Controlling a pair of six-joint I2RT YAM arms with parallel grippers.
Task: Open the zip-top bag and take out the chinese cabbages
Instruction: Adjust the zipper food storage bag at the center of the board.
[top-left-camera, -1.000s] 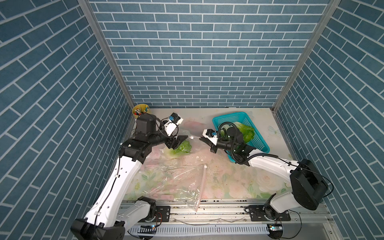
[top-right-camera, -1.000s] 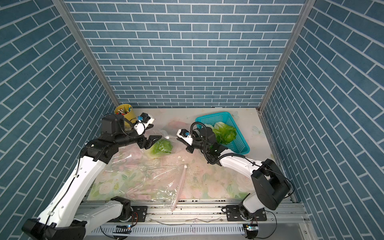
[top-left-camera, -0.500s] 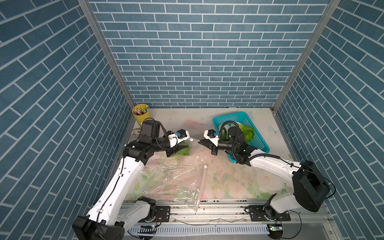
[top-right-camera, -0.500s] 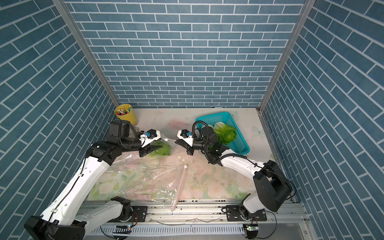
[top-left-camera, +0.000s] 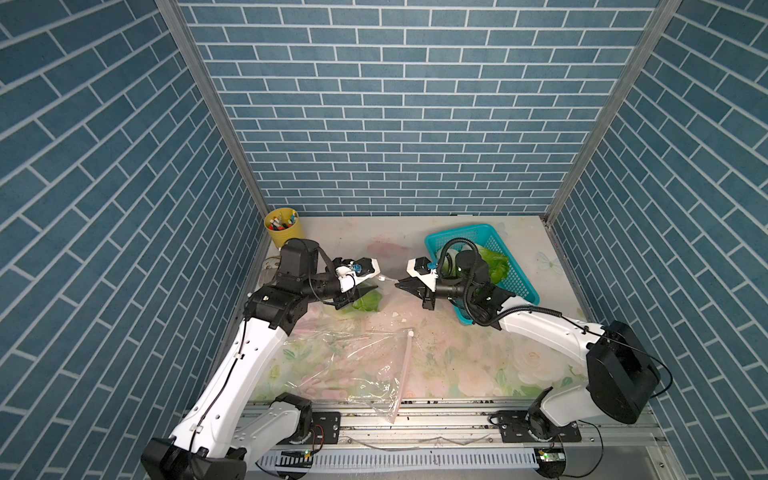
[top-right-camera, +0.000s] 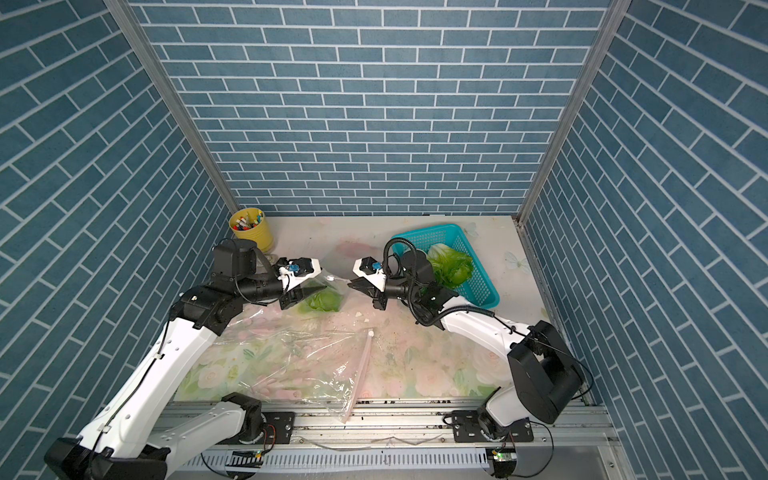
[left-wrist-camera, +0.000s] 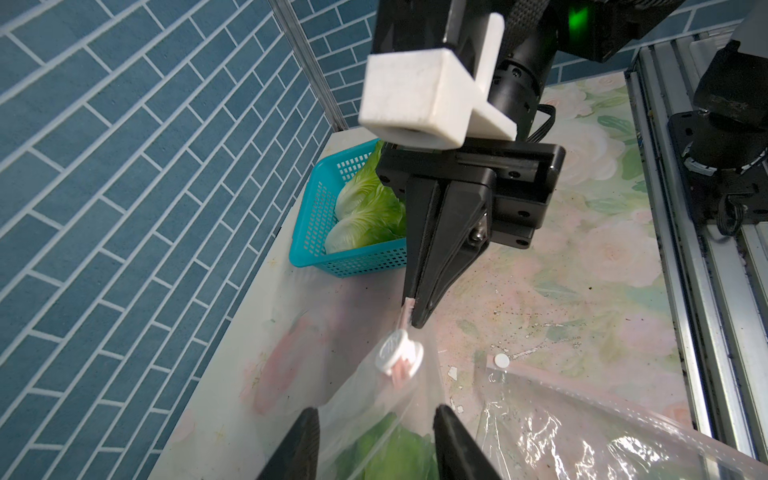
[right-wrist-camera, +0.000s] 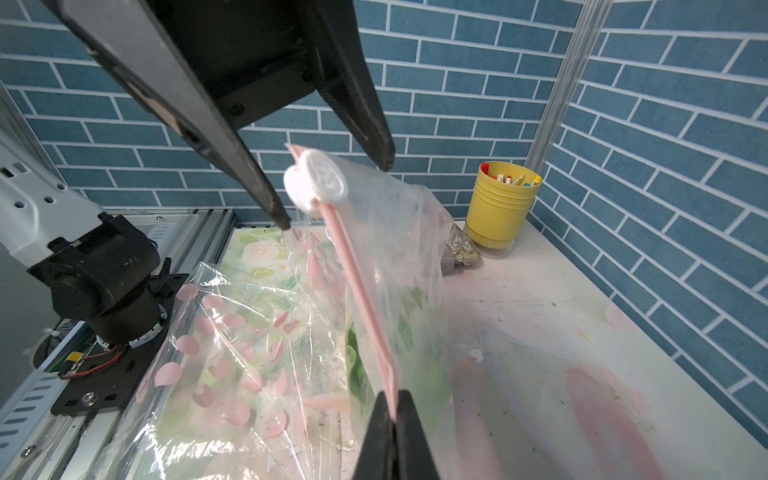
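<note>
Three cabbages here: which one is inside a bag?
The cabbage seen through the raised clear bag, outside the teal basket; the other two cabbages lie bare in that basket.

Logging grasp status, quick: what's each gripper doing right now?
Left gripper: open, jaws straddling the white slider of the zip-top bag, not clamping it.
Right gripper: shut on the end of the pink zip strip.

Centre: raised bag stretches from left gripper to right gripper; no passage between them.
Front left: flat bag covers the table; free room above.
Back centre: bare table, free.
Back left corner: cup, stone.
Back right: basket holding cabbages, right arm over its near end.
</note>
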